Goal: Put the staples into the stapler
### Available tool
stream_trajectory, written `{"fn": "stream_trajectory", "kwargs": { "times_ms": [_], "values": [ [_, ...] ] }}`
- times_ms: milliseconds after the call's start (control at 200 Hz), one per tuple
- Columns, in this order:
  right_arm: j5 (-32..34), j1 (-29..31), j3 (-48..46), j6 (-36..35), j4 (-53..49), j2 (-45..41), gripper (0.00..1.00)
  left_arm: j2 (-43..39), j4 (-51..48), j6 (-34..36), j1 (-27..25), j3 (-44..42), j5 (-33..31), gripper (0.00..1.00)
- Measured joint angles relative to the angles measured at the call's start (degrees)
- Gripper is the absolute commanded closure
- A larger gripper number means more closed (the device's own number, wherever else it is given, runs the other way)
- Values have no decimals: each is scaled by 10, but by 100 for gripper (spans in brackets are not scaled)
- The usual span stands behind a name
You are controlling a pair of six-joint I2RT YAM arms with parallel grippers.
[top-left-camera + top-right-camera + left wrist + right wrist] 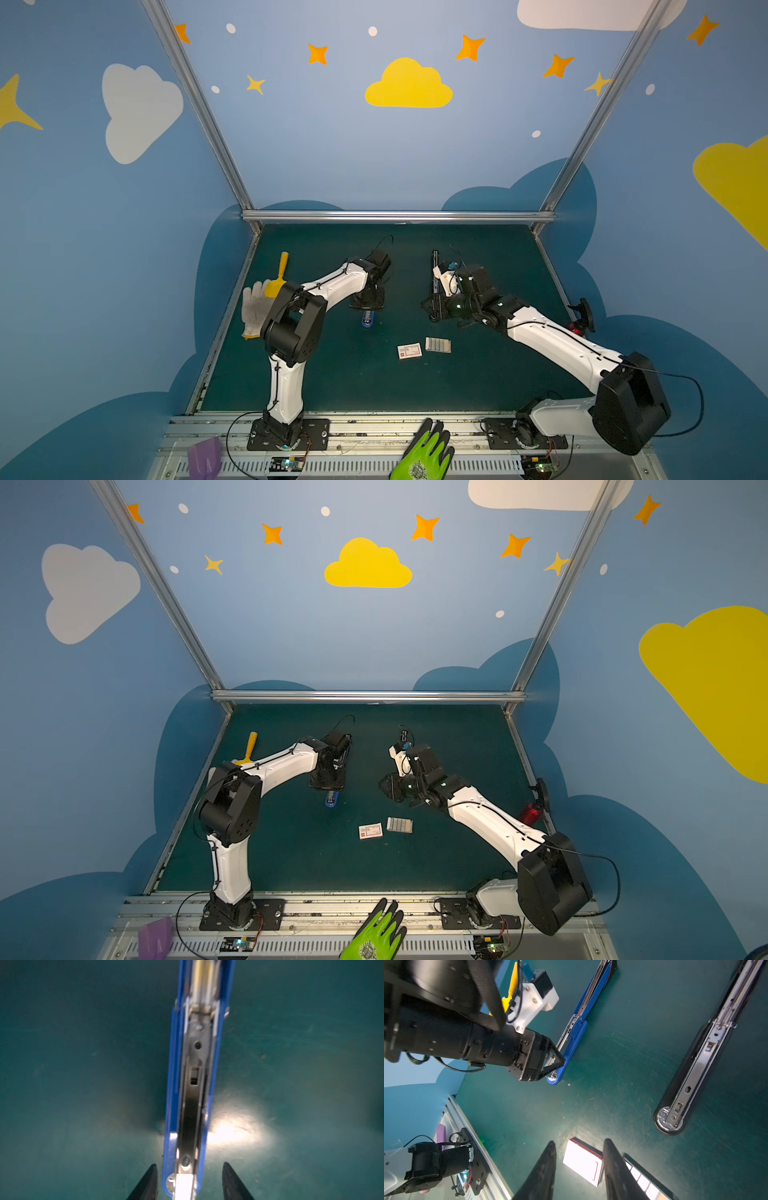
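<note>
Left arm (332, 286) reaches over the dark green table mat (332, 374), wrist bent down, its left gripper (188, 1164) spread astride the rounded end of the opened blue stapler (191, 1084) without pinching it. Right arm (552, 336) stretches low, its right gripper (579, 1142) parted and empty above a small white cardboard box (583, 1163). The silvery-grey staples (439, 345) lie rowed in a pale tray (427, 345) just beside that box, apart from a long black stapler (695, 1064).

You've got glossy blue plastic on the blue stapler (191, 1095), with a bright polished metal channel down its middle. Your black stapler (695, 1076) shows the same chrome shine. The worktop (623, 1053) looks matt and finely scuffed; the box (581, 1161) is smooth white card.
</note>
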Motion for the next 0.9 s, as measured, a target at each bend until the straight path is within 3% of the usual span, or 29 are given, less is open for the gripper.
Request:
{"fn": "stream_trajectory", "kwargs": {
  "times_ms": [200, 481, 666, 896],
  "values": [
    [-6, 0, -2, 2, 6, 1, 61, -5, -19, 0, 13, -14, -56, 48],
    [-17, 0, -2, 3, 12, 21, 60, -46, -31, -4, 88, -52, -77, 46],
    [-25, -1, 7, 2, 12, 29, 51, -46, -9, 22, 85, -16, -18, 41],
    [-45, -16, 40, 4, 11, 51, 48, -4, 12, 104, 82, 131, 57, 37]
  ]
}}
